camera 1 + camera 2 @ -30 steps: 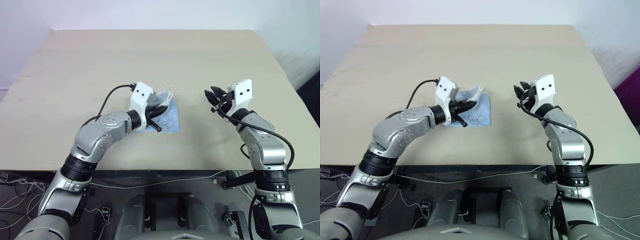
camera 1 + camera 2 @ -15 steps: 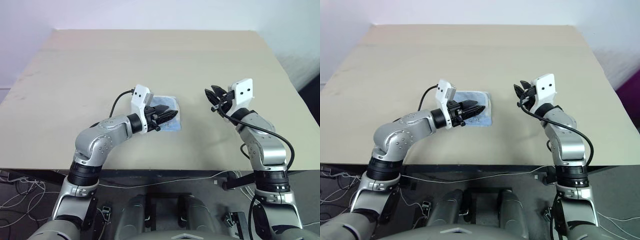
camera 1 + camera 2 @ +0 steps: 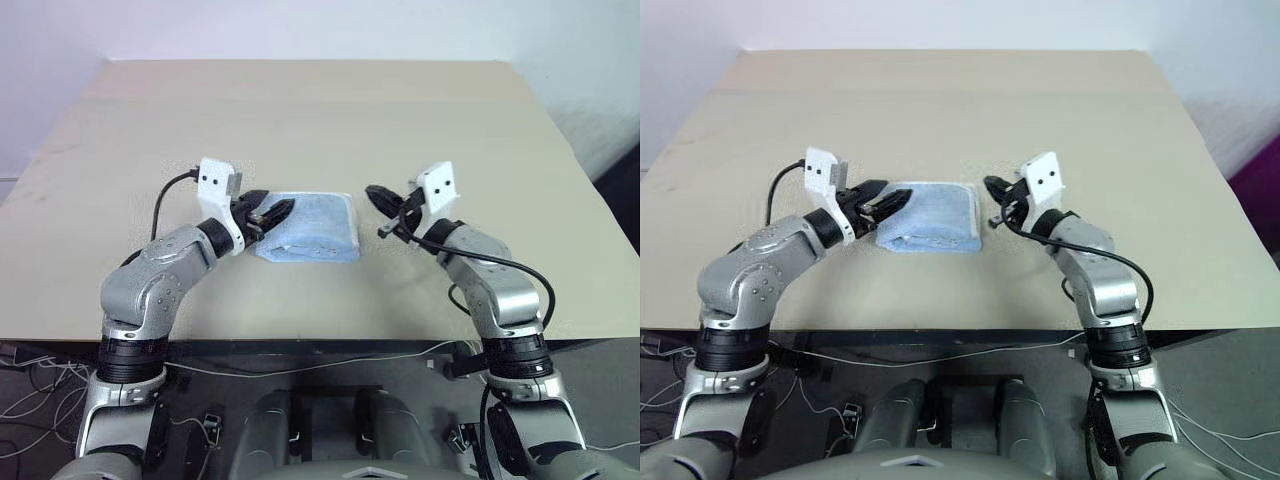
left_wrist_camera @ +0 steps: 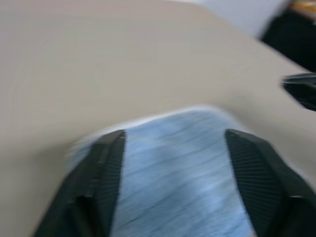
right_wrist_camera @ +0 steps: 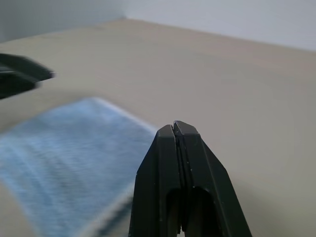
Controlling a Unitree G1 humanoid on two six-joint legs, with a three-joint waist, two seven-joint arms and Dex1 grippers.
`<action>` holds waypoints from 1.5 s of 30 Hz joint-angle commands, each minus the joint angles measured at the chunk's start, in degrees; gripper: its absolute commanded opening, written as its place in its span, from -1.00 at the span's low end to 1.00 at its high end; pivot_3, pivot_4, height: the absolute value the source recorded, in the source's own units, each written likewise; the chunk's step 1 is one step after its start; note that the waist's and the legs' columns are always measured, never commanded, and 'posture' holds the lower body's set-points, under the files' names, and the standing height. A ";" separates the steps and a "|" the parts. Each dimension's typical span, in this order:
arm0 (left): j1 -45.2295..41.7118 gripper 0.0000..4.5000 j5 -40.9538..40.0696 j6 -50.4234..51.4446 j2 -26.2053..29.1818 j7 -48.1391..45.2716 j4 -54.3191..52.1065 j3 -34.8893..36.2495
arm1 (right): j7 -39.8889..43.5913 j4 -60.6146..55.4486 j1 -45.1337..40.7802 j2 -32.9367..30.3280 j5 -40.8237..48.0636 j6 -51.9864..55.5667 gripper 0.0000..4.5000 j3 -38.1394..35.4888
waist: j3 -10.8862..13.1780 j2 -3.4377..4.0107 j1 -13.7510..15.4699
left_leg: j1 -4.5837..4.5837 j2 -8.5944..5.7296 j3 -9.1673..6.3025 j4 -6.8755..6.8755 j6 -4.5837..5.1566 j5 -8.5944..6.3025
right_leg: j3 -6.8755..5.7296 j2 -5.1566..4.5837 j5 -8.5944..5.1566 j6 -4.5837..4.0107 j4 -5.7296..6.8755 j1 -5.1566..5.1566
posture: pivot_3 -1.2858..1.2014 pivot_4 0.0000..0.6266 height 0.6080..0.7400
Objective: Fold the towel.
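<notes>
The towel is a light blue cloth lying folded into a small rectangle near the table's front middle. At its left edge my left gripper points toward it, jaws open and holding nothing. In the left wrist view the towel lies just ahead of and between the spread fingers. A short way off the towel's right edge, my right gripper points left with its jaws shut and empty. Its two fingertips press together in the right wrist view, with the towel beyond them.
The beige table stretches wide behind and to both sides of the towel. Its front edge runs close below both arms. A pale wall stands behind the far edge.
My left gripper let go of the towel, opened and drew back to the left. The towel now lies flat and folded. My right gripper moved left toward the towel and shut.
</notes>
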 commanded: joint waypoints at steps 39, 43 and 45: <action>12.32 -1.00 13.84 -22.66 11.68 -17.79 5.35 4.84 | -5.01 8.06 -5.98 3.57 22.66 33.30 0.89 -16.24 | -0.11 -0.06 -0.84 | 0.04 -0.01 0.00 -0.04 0.02 -0.05 | -0.01 -0.21 0.01 -0.05 0.08 -0.04 | 0.03 -0.52 1.00; 13.86 -1.00 12.02 -22.55 10.78 -18.41 3.69 6.17 | -5.62 10.38 -6.14 4.09 21.64 34.26 0.99 -14.65 | -0.10 -0.05 -1.25 | 0.01 -0.01 0.00 -0.04 0.04 -0.05 | -0.02 -0.18 0.01 -0.05 0.12 -0.08 | 0.03 -0.52 1.00; 14.23 -1.00 11.25 -22.29 10.32 -18.54 2.76 6.44 | -5.27 11.60 -6.33 4.52 21.20 34.17 0.99 -13.56 | -0.10 -0.05 -1.29 | 0.01 -0.01 0.00 -0.04 0.08 -0.07 | -0.02 -0.15 0.01 -0.04 0.12 -0.08 | 0.03 -0.52 1.00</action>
